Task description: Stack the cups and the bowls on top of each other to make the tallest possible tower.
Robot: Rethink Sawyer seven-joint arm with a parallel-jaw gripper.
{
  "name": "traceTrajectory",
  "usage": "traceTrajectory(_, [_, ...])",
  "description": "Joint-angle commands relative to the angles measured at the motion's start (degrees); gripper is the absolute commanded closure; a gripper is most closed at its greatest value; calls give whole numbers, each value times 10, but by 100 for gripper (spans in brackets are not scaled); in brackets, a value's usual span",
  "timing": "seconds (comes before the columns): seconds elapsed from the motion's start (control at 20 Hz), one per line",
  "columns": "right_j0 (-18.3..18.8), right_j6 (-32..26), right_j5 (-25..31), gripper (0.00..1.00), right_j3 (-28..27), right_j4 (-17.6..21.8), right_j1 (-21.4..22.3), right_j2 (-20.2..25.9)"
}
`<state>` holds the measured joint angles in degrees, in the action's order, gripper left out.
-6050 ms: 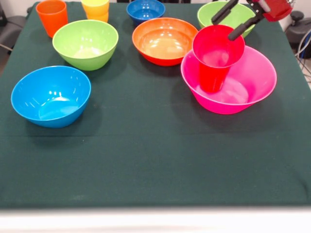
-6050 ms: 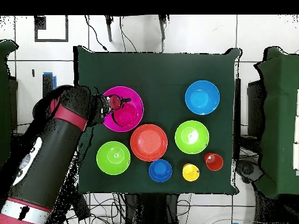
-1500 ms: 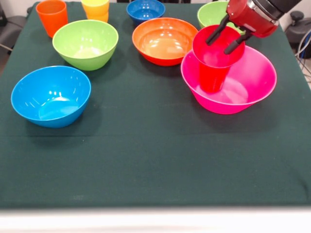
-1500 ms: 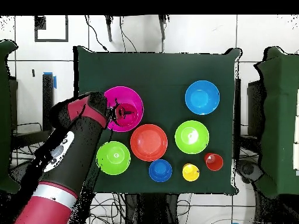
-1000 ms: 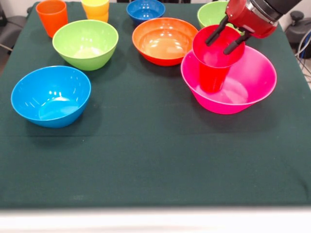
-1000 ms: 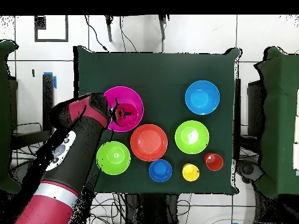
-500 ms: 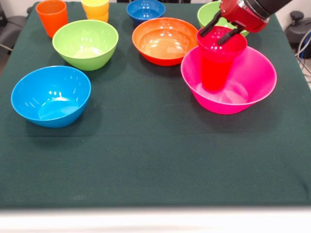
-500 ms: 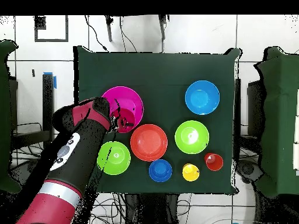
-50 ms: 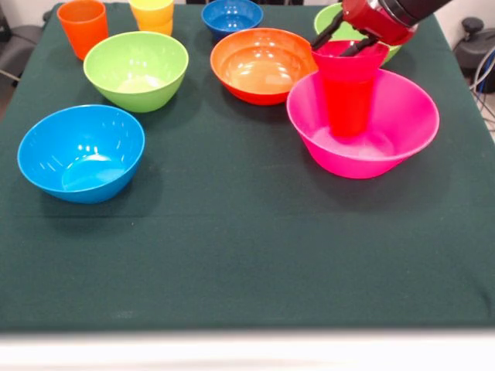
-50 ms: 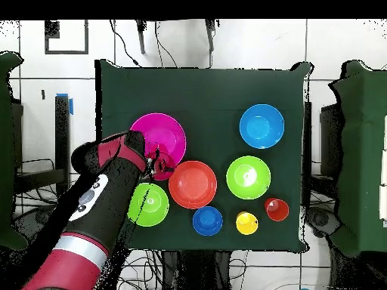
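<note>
A red cup [image 9: 348, 97] stands upright inside the big pink bowl [image 9: 402, 116], toward the bowl's far left side. My gripper [image 9: 336, 45] is at the cup's mouth, open. One finger is outside the far left of the rim and the other reaches over the opening. In the overhead view the gripper [image 10: 156, 165] sits at the lower edge of the pink bowl [image 10: 162, 130]. An orange cup [image 9: 82, 27] and a yellow cup [image 9: 152, 14] stand at the far left.
An orange bowl [image 9: 261, 66] sits just left of the pink one. A lime bowl [image 9: 136, 69] and a light blue bowl [image 9: 81, 152] lie further left. A dark blue bowl [image 9: 231, 15] is at the back. A second lime bowl [image 9: 340, 17] is partly hidden behind the gripper.
The gripper drew back toward the far side and came down. The red cup went from leaning in the pink bowl to standing upright, and the bowl shifted slightly.
</note>
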<state>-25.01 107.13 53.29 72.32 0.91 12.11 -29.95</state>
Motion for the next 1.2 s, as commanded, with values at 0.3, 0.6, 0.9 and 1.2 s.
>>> traceTrajectory(0.3, [12,-11,108,0,11,28,-5,71])
traceTrajectory(0.6, [12,-15,117,0,-1,33,-4,75])
traceTrajectory(0.9, [22,-53,176,0,-30,40,17,79])
traceTrajectory(1.2, [34,-65,220,0,-83,42,14,86])
